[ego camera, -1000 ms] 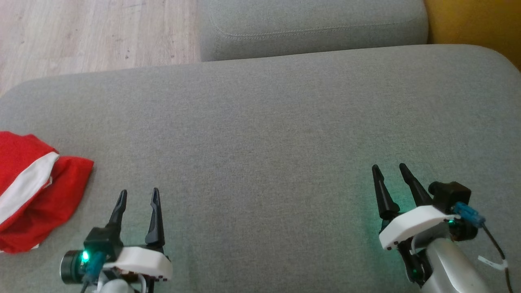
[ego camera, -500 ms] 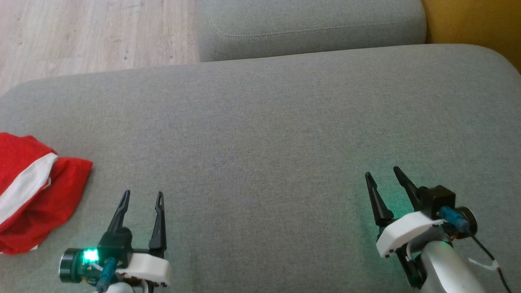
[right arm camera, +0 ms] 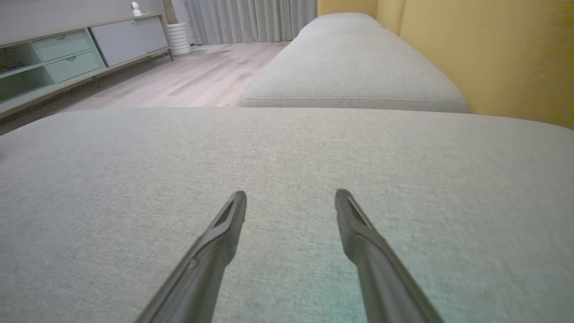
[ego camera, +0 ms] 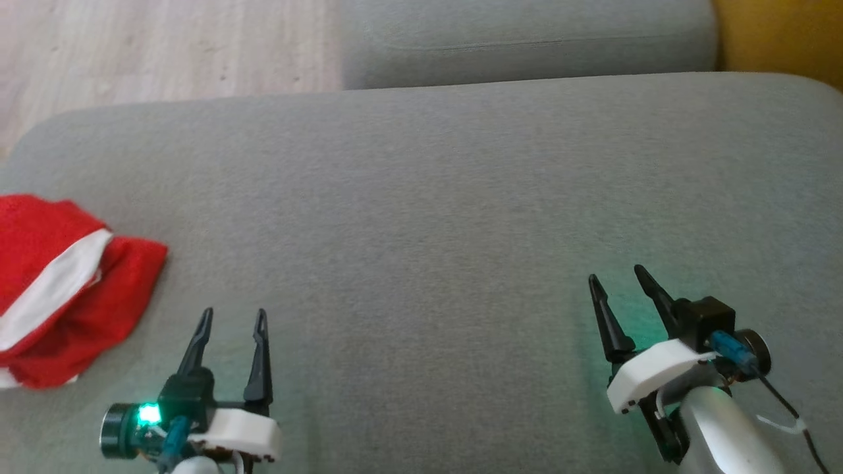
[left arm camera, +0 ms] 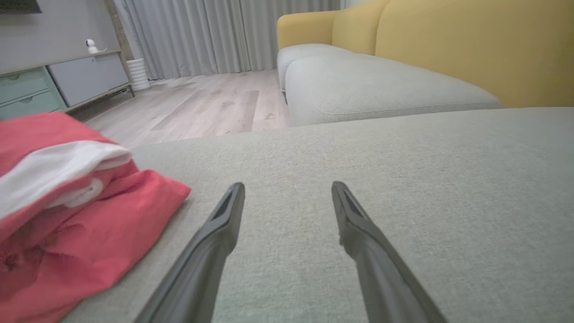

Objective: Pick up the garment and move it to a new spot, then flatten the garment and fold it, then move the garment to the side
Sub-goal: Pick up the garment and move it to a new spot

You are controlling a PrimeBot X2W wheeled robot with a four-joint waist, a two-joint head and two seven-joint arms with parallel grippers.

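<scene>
The garment (ego camera: 66, 296) lies at the far left of the grey sofa cushion (ego camera: 421, 197), doubled over on itself. It shows red cloth with one broad white band across it and runs out past the left edge of the head view. No print shows on it. I cannot tell whether this is a finished fold or a heap waiting to be lifted. The white band gives its long axis, which slants from the far right corner down toward the near left, so the bundle sits at an angle to both arms.

The left tool (ego camera: 235, 312) is clearly the nearer one. It sits just beside the bundle's near right edge without touching it, fingers spread and holding nothing. It points straight up the cushion, so the cloth lies off to its left and slightly ahead. In the left wrist view the red corner (left arm camera: 148, 202) reaches almost to the left finger. The right tool (ego camera: 617, 273) is well apart on the other side of the cushion, also spread and empty, over bare fabric.

Any reach for the garment would likely fall to the left arm, turning leftward to meet the slanted edge.
</scene>
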